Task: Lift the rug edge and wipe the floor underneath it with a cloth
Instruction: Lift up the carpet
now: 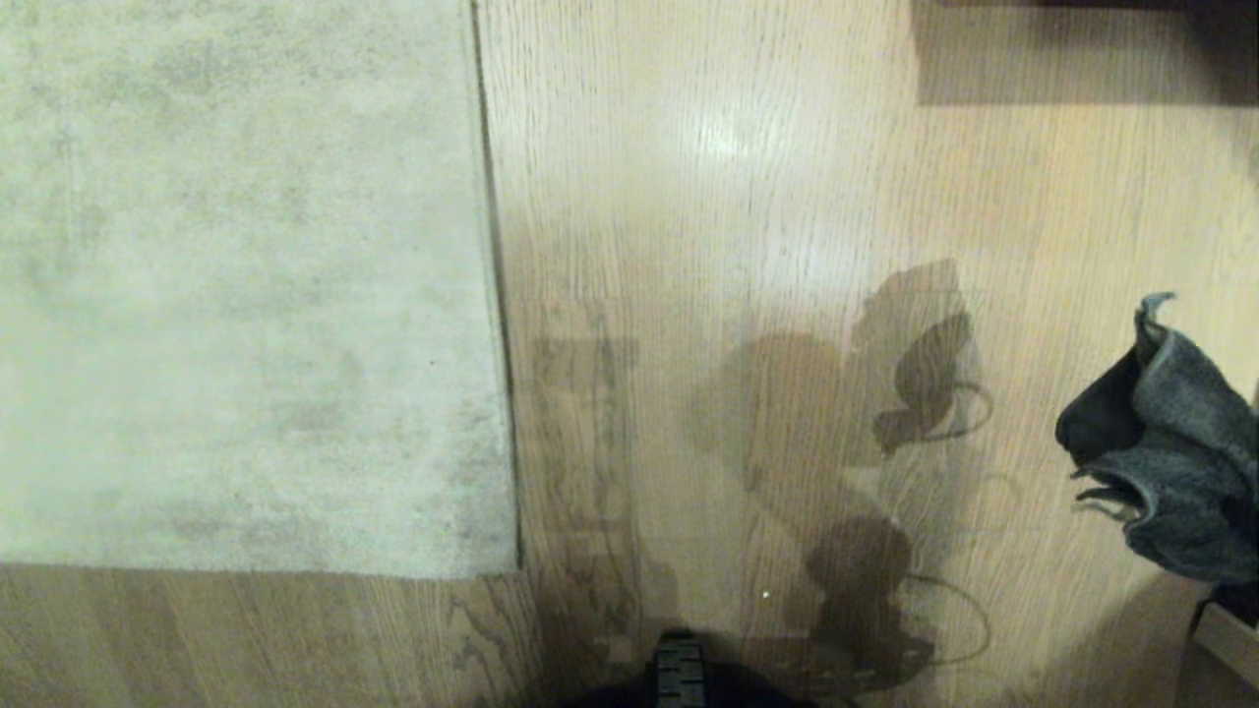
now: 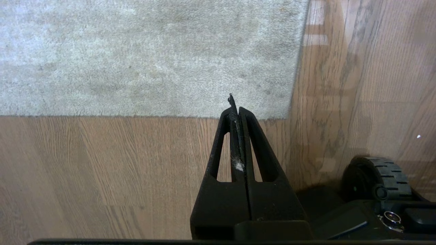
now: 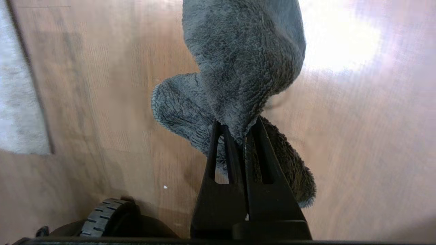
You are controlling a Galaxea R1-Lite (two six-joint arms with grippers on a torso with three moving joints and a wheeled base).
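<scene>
Head view, cloth (image 1: 1170, 442) hanging lengthwise from right hand (image 3: 238, 131), above floor (image 1: 748, 197)

Wood floor (image 1: 748, 177); rug edge (image 1: 497, 324) lies flat on it.

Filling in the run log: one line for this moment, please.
right gripper shut on cloth, held above floor | left gripper shut, empty, near rug edge | rug flat, unlifted
</scene>
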